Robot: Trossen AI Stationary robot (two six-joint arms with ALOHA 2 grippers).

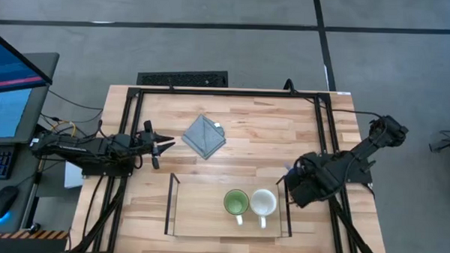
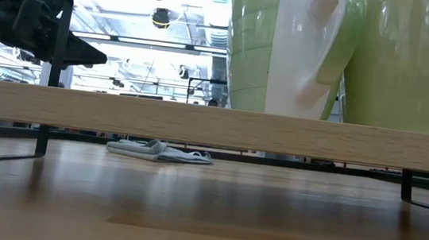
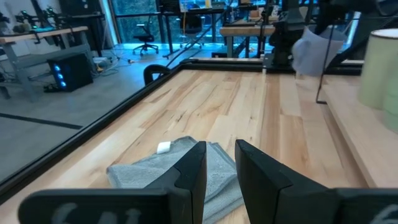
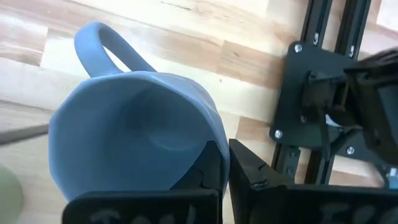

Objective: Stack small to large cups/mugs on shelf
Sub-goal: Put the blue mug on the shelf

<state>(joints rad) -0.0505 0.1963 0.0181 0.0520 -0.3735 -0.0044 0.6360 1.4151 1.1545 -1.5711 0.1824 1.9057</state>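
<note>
**2 mugs on the shelf, the blue-grey one pinched in the right gripper**

From above we see the shelf near the front edge of the table, its light-wood board framed by thin black wire ends. 2 mugs stand on its right half: the green mug and the cream-white mug, just beside each other, the green one nearer the middle of the board, both with handles pointing toward the table's front edge. In the low view both mugs stand upright on the board's top surface.

The right gripper is by the right end of the shelf, close to the table's right frame rail. Its fingers are clenched on the rim wall of the blue-grey mug: 1 finger lies inside the cup, the other outside. The mug is tipped so its mouth faces the wrist camera, handle on the far side from the fingers. From above the arm itself hides this mug.

The left gripper waits over the table's left side, well apart from the shelf, pointing at the grey folded cloth. Its fingers stand a narrow slot apart and hold nothing. The cloth lies flat behind the shelf, near the table's middle.
</note>
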